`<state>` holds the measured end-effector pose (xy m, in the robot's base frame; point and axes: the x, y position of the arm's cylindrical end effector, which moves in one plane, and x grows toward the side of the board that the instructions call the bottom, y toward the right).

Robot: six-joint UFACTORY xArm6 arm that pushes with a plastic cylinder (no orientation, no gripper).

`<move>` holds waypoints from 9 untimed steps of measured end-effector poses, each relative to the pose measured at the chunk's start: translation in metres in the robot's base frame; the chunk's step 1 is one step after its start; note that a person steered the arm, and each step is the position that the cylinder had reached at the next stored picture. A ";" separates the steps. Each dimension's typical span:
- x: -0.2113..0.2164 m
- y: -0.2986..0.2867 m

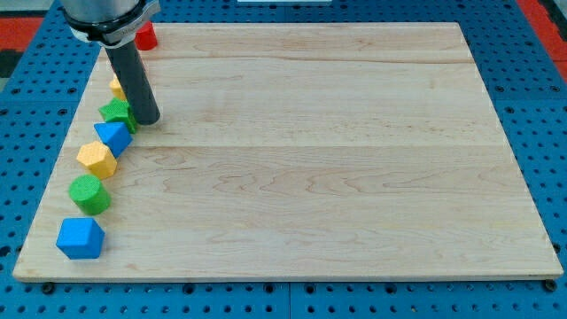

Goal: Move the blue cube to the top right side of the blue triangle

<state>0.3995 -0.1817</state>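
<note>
**One long gap: cube low, tip high**

Sitting nearest, at the lower left corner of the frame: blue cube, close to the board's bottom-left corner and untouched. Rising from it along the left edge in a slanting line: green cylinder, then yellow hexagonal block, then blue triangle. Pressing in just beyond the triangle, toward upper left: green block, shape hard to make out, and a yellow block mostly hidden behind the rod. Lying farthest, at the top left edge: red block, partly covered by the arm.

Standing at my tip: no fingers to open or close, only the rod end, carrying nothing, hovering just beside the green block and just to the upper right of the triangle, precisely where the cube is meant to finish.

Turning on this: cube lying well apart from the tip, down and to the left, with cylinder and hexagon crowding the direct line. Judging likely: swinging around below the cube, then pushing up and rightward, skirting the row.
</note>
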 end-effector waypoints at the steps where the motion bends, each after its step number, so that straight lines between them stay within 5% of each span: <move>1: 0.032 0.053; 3: 0.213 0.100; 5: 0.219 0.088; 9: 0.218 -0.054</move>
<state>0.6174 -0.2360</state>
